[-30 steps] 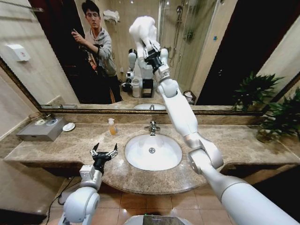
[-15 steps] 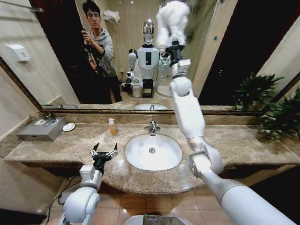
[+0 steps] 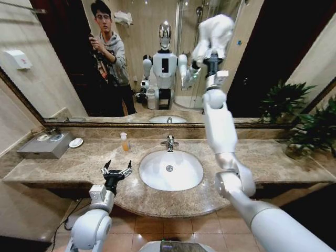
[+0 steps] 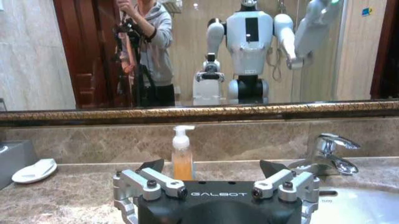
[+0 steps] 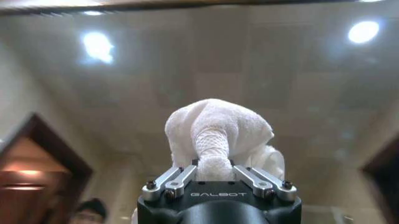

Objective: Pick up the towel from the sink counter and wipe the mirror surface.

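- Since a second ago the right hand (image 3: 212, 52) has swept the towel (image 3: 214, 32) across the mirror (image 3: 252, 79), from above the tap (image 3: 169, 142) to well off to the tap's right; the reflected robot (image 3: 164, 63), covered before, is now in view.
- The right hand is clamped shut on the towel; in the right wrist view the white cloth (image 5: 218, 135) bulges out between the closed fingers (image 5: 181, 176), bunched into a rounded wad.
- The towel is high up against the glass, far above the desk (image 3: 79, 165) and the basin (image 3: 170, 170).
- The step in hand is the wiping itself: the pick-up looks done, and the pass across the upper mirror appears under way.
- The next move likely calls for steady, light pressure on the glass while carrying the wad on across the part not yet reached; too hard a push could slip the cloth out of the grip.
- The left hand (image 3: 116, 171) hangs idle with fingers spread wide and empty, just over the desk's front edge, left of the basin.
- The desk is speckled brown marble, carrying a soap bottle (image 3: 124, 142), a small white dish (image 3: 76, 142) and a grey box (image 3: 46, 144) left of the tap, and a potted plant (image 3: 310, 134) far to its right.
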You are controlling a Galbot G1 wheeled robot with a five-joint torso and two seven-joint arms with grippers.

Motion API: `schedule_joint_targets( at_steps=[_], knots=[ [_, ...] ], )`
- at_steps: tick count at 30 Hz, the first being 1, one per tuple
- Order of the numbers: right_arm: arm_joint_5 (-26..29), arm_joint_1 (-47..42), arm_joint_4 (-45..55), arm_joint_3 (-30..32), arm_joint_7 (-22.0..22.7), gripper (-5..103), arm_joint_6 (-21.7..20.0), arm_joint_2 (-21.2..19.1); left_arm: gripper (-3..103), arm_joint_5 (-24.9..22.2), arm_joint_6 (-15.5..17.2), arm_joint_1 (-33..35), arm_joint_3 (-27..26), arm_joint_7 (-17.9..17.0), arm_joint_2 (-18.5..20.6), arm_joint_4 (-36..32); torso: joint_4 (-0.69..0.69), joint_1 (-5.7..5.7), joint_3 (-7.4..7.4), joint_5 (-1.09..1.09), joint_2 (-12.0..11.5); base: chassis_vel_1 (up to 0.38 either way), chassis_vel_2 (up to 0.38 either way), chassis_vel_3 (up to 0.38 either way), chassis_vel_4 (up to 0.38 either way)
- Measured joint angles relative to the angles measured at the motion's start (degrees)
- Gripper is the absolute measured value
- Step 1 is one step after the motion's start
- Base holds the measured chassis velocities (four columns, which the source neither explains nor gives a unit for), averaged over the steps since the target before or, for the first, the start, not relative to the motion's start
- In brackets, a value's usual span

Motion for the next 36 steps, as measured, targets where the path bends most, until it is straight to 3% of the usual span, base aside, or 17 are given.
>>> schedule_joint_targets(
  at_steps=[8,17,24,28,31,36],
  knots=[
    [-3.0,-2.3,-0.6,-5.7,-2.8,13,2.9,0.3,100,0.0,0.0,0.0,0.0,0.0,0.0,0.0,-0.05,-0.01,0.00,0.00,0.0,0.000,0.000,0.000,0.000],
    [-1.6,-1.7,-3.1,-2.0,-1.6,13,3.9,-0.1,100,0.0,0.0,0.0,0.0,0.0,0.0,0.0,-0.02,-0.01,0.00,0.02,0.0,0.000,0.000,0.000,0.000],
    [4.8,-4.3,2.7,6.1,-0.9,13,2.6,-8.7,100,0.0,0.0,0.0,0.0,0.0,0.0,0.0,-0.13,0.00,0.00,0.06,0.0,0.000,0.000,0.000,0.000],
    [6.6,-4.3,2.5,9.0,-0.8,13,2.5,-10.9,100,0.0,0.0,0.0,0.0,0.0,0.0,0.0,-0.09,-0.01,0.00,0.05,0.0,0.000,0.000,0.000,0.000],
    [6.8,-4.2,2.1,9.0,-0.8,13,2.5,-10.9,100,0.0,0.0,0.0,0.0,0.0,0.0,0.0,-0.06,0.00,0.00,0.04,0.0,0.000,0.000,0.000,0.000],
    [5.2,-4.4,2.8,6.1,-1.4,13,2.4,-7.7,100,0.0,0.0,0.0,0.0,0.0,0.0,0.0,-0.01,0.00,0.00,0.02,0.0,0.000,0.000,0.000,0.000]
  ],
)
